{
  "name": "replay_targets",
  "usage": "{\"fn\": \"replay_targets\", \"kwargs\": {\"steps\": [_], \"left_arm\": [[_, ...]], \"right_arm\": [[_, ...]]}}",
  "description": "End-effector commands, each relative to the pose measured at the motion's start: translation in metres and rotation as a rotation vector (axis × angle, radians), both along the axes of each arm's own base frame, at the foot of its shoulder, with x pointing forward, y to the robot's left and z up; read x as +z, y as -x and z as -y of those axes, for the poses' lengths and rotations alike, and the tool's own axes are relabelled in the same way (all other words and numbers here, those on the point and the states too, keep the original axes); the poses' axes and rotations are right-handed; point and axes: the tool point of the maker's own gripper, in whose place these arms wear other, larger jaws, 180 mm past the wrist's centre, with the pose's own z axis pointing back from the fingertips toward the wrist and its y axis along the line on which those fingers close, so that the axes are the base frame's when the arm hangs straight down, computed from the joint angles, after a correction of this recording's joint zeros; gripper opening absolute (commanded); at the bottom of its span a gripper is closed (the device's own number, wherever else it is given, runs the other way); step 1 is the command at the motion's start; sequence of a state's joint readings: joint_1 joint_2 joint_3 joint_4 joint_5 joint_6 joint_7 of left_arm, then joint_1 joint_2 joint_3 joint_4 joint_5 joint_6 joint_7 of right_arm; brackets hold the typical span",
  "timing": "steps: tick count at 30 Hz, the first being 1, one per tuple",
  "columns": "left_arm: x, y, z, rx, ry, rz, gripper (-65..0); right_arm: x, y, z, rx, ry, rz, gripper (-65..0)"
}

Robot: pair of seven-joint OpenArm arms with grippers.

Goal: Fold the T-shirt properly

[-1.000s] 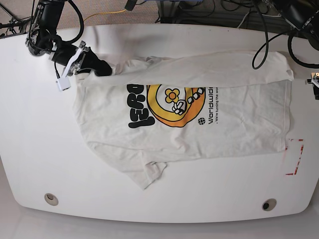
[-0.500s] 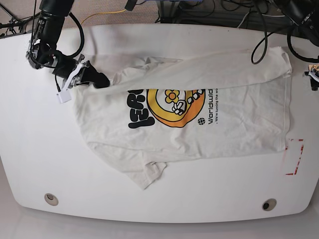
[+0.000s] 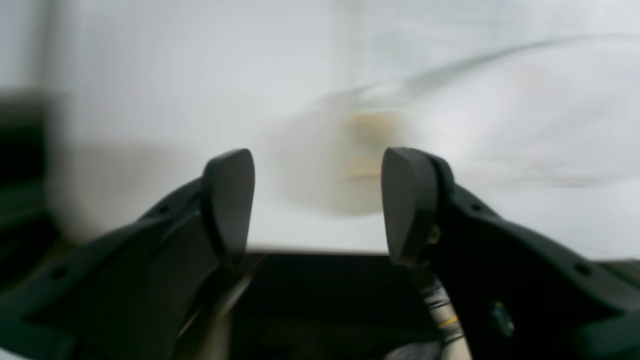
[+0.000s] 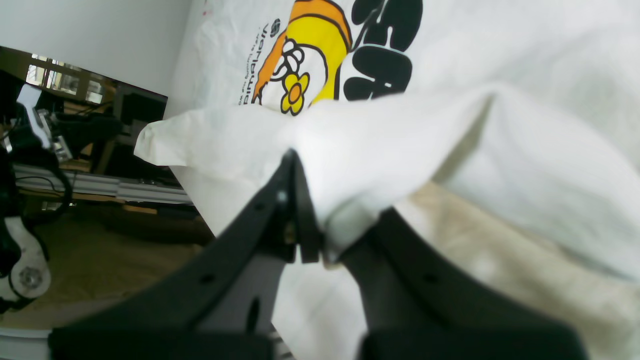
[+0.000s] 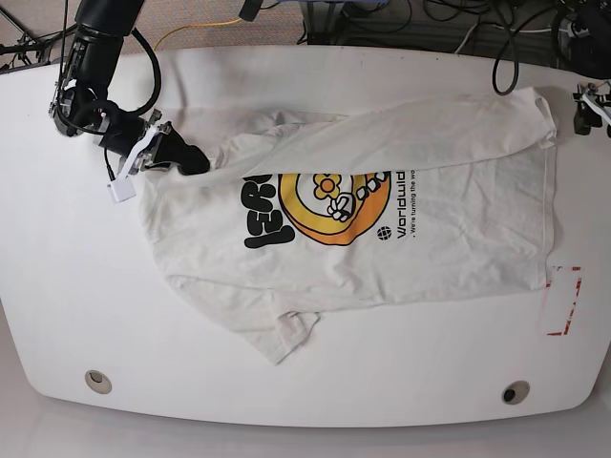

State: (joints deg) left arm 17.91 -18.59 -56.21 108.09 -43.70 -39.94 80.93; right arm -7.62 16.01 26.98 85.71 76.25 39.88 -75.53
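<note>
The right gripper (image 4: 320,240) pinched a fold of the T-shirt (image 5: 382,248) spread ahead of it, the left gripper (image 3: 317,200) gaped empty at the far side; one-handed, the cloth risked bunching.

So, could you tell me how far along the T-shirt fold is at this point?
Early stage. Done: the T-shirt's far long edge is partly folded over the print, covering the top of the graphic. In hand: the right gripper is shut on a bunch of fabric near the sleeve end, while the left gripper is open and holds nothing. Left: the near sleeve still sticks out, and the near side and crosswise folds remain.
</note>
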Motion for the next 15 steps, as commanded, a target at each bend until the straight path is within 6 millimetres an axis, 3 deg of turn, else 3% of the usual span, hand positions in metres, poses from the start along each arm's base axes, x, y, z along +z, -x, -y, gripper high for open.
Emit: {"fn": "replay_targets", "kwargs": {"steps": [1, 7, 15], "left_arm": [[0.017, 0.004, -0.007, 0.004, -0.001, 0.058, -27.5], [0.025, 0.005, 0.009, -0.032, 0.101, 0.131, -27.4], [-0.004, 0.026, 0.017, 0.031, 0.125, 0.053, -27.2]], "right_arm": [[0.013, -0.008, 0.005, -0.012, -0.006, 0.048, -65.0], [0.013, -0.007, 0.005, -0.012, -0.006, 0.046, -65.0], [0.009, -0.003, 0.006, -0.012, -0.005, 0.032, -65.0]]}}
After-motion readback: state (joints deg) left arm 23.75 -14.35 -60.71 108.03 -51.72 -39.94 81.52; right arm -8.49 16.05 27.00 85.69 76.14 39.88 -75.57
